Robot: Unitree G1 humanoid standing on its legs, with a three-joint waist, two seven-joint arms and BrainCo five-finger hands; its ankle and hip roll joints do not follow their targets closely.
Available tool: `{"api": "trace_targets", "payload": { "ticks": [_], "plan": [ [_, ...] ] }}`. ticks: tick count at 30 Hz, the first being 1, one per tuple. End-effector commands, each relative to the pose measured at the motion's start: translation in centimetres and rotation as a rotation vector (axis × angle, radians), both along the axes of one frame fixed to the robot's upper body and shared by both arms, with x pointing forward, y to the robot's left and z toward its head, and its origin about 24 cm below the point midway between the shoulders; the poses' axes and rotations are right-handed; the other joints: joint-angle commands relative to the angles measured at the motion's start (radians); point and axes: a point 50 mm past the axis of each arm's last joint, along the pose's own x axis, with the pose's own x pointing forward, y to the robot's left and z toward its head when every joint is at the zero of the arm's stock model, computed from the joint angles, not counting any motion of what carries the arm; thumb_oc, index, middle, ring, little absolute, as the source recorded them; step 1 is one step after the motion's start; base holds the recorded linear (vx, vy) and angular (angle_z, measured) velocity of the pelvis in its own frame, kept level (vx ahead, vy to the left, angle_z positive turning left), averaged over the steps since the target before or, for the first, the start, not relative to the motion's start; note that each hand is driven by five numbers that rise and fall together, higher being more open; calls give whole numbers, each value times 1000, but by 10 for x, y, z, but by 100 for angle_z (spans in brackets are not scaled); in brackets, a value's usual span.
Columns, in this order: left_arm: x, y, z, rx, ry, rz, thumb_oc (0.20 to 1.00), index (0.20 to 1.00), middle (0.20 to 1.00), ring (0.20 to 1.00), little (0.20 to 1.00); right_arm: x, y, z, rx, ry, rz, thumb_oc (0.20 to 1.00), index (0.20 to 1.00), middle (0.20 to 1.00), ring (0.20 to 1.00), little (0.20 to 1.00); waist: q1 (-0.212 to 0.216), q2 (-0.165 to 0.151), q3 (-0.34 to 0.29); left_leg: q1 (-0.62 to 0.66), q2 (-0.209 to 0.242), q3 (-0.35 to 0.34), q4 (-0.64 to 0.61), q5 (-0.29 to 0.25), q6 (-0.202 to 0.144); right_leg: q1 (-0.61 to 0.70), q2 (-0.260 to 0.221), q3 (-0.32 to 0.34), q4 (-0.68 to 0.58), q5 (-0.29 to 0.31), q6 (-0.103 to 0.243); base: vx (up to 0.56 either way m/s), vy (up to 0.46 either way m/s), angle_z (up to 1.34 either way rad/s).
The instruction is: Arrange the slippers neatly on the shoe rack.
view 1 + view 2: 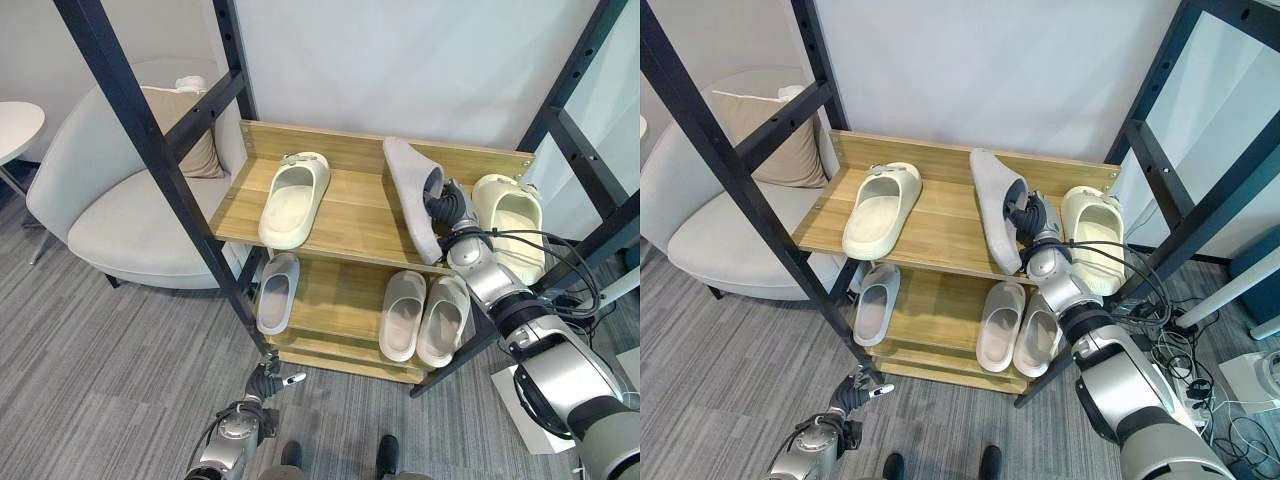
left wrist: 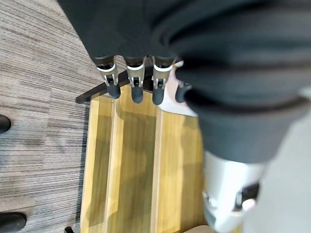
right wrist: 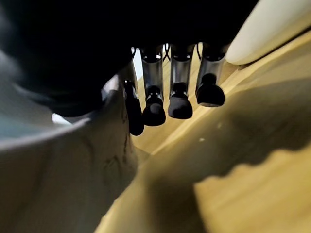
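On the rack's top shelf (image 1: 350, 215) a cream slipper (image 1: 293, 198) lies flat at the left and another cream slipper (image 1: 510, 225) at the right. Between them a grey slipper (image 1: 410, 192) stands tilted on its edge, sole turned left. My right hand (image 1: 448, 208) reaches into its opening, fingers (image 3: 180, 104) curled at the strap of the grey slipper (image 3: 73, 160). The lower shelf (image 1: 330, 290) carries one grey slipper (image 1: 277, 290) at the left and a beige pair (image 1: 403, 312) at the right. My left hand (image 1: 265, 382) hangs low by the rack's foot, fingers (image 2: 137, 80) relaxed and holding nothing.
Black frame uprights (image 1: 150, 150) cross in front of the rack at left and right. A pale armchair (image 1: 120, 215) with a beige cushion stands to the left, and a white round table (image 1: 15, 125) sits beyond it. Cables and a white box lie on the floor at the right.
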Motion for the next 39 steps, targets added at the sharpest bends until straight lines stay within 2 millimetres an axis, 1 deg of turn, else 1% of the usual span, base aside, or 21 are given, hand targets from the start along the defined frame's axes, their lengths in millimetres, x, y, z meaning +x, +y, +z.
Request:
{"api": "trace_targets", "payload": {
  "ticks": [1, 4, 5, 7, 10, 11, 12, 13, 17, 20, 23, 24, 25, 27, 30, 31, 32, 36, 37, 38, 39],
  "plan": [
    [22, 5, 11, 29, -65, 39, 1000, 1000, 1000, 1000, 1000, -37, 4, 58, 303, -400, 69, 200, 200, 200, 200, 200, 2, -3, 4, 0, 1, 2, -4, -18, -15, 106, -56, 21, 1, -111, 100, 6, -23, 4],
    [17, 7, 10, 31, -62, 45, 1000, 1000, 1000, 1000, 1000, -71, 19, 67, 472, -495, 297, 200, 200, 200, 200, 200, -10, 5, 1, 3, 2, 2, -4, -24, -19, 111, -57, 18, 1, -123, 99, 5, -37, -2],
    [14, 8, 8, 25, -53, 49, 1000, 1000, 1000, 1000, 1000, -90, 39, 72, 711, -509, 541, 200, 200, 200, 200, 200, -15, 9, 4, 4, 3, 5, -4, -20, -21, 111, -57, 21, 1, -123, 97, -26, -58, -1],
    [10, 9, 6, 26, -36, 49, 1000, 1000, 1000, 1000, 1000, -102, 63, 70, 829, -431, 760, 200, 200, 200, 200, 200, -18, 11, 5, 3, 5, 9, -4, -16, -26, 110, -56, 20, 1, -122, 95, -33, -51, -2],
    [9, 10, 5, 25, -29, 48, 1000, 1000, 1000, 1000, 1000, -118, 97, 68, 850, -292, 1032, 200, 200, 200, 200, 200, -15, 14, 5, -2, 9, 11, -4, -9, -32, 107, -52, 18, 1, -121, 91, -28, -41, -5],
    [9, 10, 5, 25, -29, 49, 1000, 1000, 1000, 1000, 1000, -118, 98, 68, 850, -292, 1033, 200, 200, 200, 200, 200, -16, 14, 5, -1, 9, 10, -4, -9, -32, 108, -52, 17, 1, -121, 91, -43, -44, 7],
    [10, 9, 6, 21, -40, 46, 1000, 1000, 1000, 1000, 1000, -126, 117, 61, 843, -194, 1156, 200, 200, 200, 200, 200, -10, 16, 7, -8, 10, 5, -4, -3, -36, 105, -50, 13, 1, -121, 88, -28, -26, 6],
    [10, 9, 6, 21, -40, 47, 1000, 1000, 1000, 1000, 1000, -126, 117, 61, 843, -194, 1156, 200, 200, 200, 200, 200, -11, 16, 7, -8, 10, 5, -4, -3, -36, 105, -50, 12, 1, -121, 88, -45, -44, 8],
    [14, 7, 10, 17, -68, 35, 1000, 1000, 1000, 1000, 1000, -134, 151, 34, 732, 17, 1295, 200, 200, 200, 200, 200, 5, 17, 18, -24, 15, -13, -4, 7, -44, 107, -47, -8, 1, -124, 84, -41, -36, 9],
    [18, 7, 13, 15, -92, 44, 1000, 1000, 1000, 1000, 1000, -130, 155, 6, 569, 116, 1249, 200, 200, 200, 200, 200, 14, 15, 44, -35, 16, -37, -4, 11, -44, 116, -48, -26, 1, -124, 82, -61, -34, 15],
    [24, 6, 17, 16, -115, 46, 1000, 1000, 1000, 1000, 1000, -121, 152, -6, 447, 135, 1170, 200, 200, 200, 200, 200, 16, 19, 86, -56, 17, -55, 4, 18, -36, 73, -52, -29, 62, -142, 75, -239, -11, 27],
    [39, 2, 28, 15, -170, 46, 1000, 1000, 1000, 1000, 1000, -106, 145, -15, 303, 112, 1039, 200, 200, 200, 200, 200, 19, 20, 150, -150, 6, -81, 105, 0, -26, -8, -67, -30, 154, -163, 64, -267, -18, 32],
    [39, 2, 28, 16, -171, 46, 1000, 1000, 1000, 1000, 1000, -106, 145, -15, 302, 111, 1039, 200, 200, 200, 200, 200, 18, 19, 147, -158, 5, -82, 112, -2, -25, -14, -68, -31, 159, -165, 64, -376, -24, 34],
    [55, -4, 41, 13, -229, 39, 1000, 1000, 1000, 1000, 1000, -86, 134, -20, 135, 65, 871, 200, 200, 200, 200, 200, 23, 27, 180, -252, -13, -116, 188, -14, -17, -96, -82, -39, 243, -184, 57, -232, -14, 39],
    [72, -12, 61, -14, -331, 35, 1000, 1000, 1000, 1000, 1000, -55, 112, -7, -23, -72, 601, 200, 200, 200, 200, 200, 28, 41, 199, -354, -33, -152, 269, -28, -7, -188, -96, -43, 334, -208, 52, -178, 10, 33],
    [80, -17, 74, -29, -390, 33, 1000, 1000, 1000, 1000, 1000, -41, 96, 10, -145, -187, 439, 200, 200, 200, 200, 200, 32, 48, 216, -399, -42, -163, 308, -40, -1, -228, -102, -38, 384, -227, 51, -118, 39, 40],
    [80, -17, 74, -29, -390, 33, 1000, 1000, 1000, 1000, 1000, -40, 96, 10, -145, -187, 439, 200, 200, 200, 200, 200, 31, 48, 211, -405, -42, -164, 305, -36, -1, -232, -102, -40, 380, -223, 51, -108, 52, 25],
    [92, -33, 108, -132, -540, -21, 1000, 1000, 1000, 1000, 1000, 1, 49, 55, -338, -350, 46, 200, 200, 200, 200, 200, 55, 58, 252, -524, -56, -192, 398, -58, 5, -340, -117, -39, 483, -252, 51, -69, 49, 16],
    [92, -33, 108, -132, -540, -21, 1000, 1000, 1000, 1000, 1000, 1, 49, 55, -338, -349, 47, 200, 200, 200, 200, 200, 56, 57, 253, -522, -56, -191, 403, -64, 4, -339, -118, -37, 488, -257, 51, -50, 56, 49],
    [93, -38, 117, -154, -573, -56, 1000, 1000, 1000, 1000, 1000, 11, 33, 69, -382, -367, -47, 200, 200, 200, 200, 200, 70, 55, 268, -549, -58, -195, 414, -66, 5, -365, -120, -37, 496, -254, 52, -18, 26, 45],
    [93, -38, 117, -154, -574, -55, 1000, 1000, 1000, 1000, 1000, 11, 33, 69, -381, -368, -47, 200, 200, 200, 200, 200, 70, 55, 267, -551, -58, -194, 415, -66, 5, -367, -120, -37, 496, -254, 52, -26, 41, 9]
  ]
}}
